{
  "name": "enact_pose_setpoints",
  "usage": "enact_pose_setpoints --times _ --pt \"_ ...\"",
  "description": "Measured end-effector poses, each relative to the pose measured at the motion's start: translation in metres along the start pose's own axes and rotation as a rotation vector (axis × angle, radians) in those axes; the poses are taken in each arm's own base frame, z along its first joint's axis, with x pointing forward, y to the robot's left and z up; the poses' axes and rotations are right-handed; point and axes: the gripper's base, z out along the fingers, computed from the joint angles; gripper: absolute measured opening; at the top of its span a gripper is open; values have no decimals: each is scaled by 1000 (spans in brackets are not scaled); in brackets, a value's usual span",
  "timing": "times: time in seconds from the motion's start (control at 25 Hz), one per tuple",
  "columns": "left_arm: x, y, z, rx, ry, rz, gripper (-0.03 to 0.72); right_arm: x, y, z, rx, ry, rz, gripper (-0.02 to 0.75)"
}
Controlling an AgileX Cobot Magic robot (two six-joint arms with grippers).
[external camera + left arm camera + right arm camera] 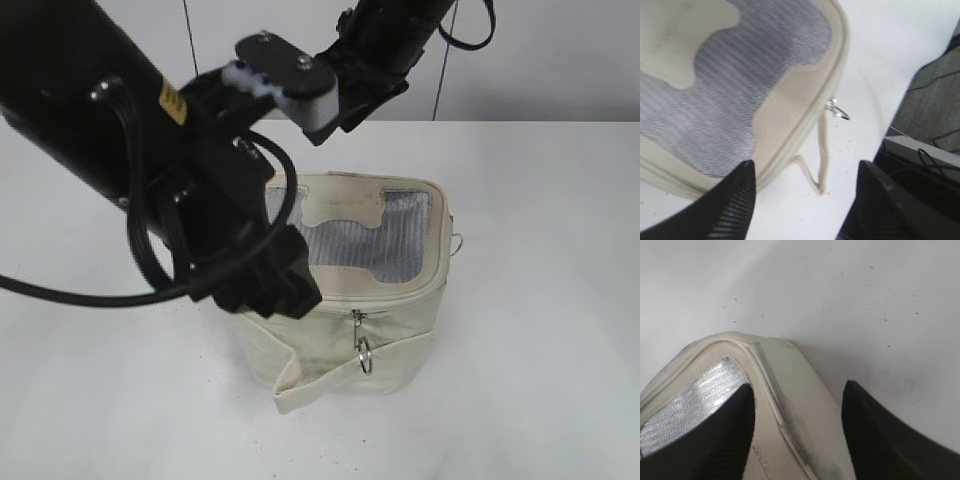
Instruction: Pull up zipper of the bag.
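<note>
Bag [350, 290] rim sits between both spread claws, white table [540, 300] around.

No readable text, brand or number anywhere; only a small yellow sticker [173, 102] on the left arm, its markings too blurred to read.

Exterior slants down; wrist views close above bag [350, 280].
</note>
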Motion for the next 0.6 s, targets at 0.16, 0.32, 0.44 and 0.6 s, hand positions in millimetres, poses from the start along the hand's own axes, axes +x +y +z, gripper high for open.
enact_pose_setpoints --times 0.16,0.32,0.44,0.6 --pt "-6 28 -12 -58 -52 -68 492 3 -9 -24 93 -10 35 440" --pt "-17 59 -24 -117 -106 -127 494 14 -18 -51 142 -29 78 440" --pt "-27 78 -24 -145 -121 -119 494 30 -24 -69 159 -25 120 440" --pt "-45 91 -12 -153 -120 -63 494 61 -32 -87 171 1 190 440"
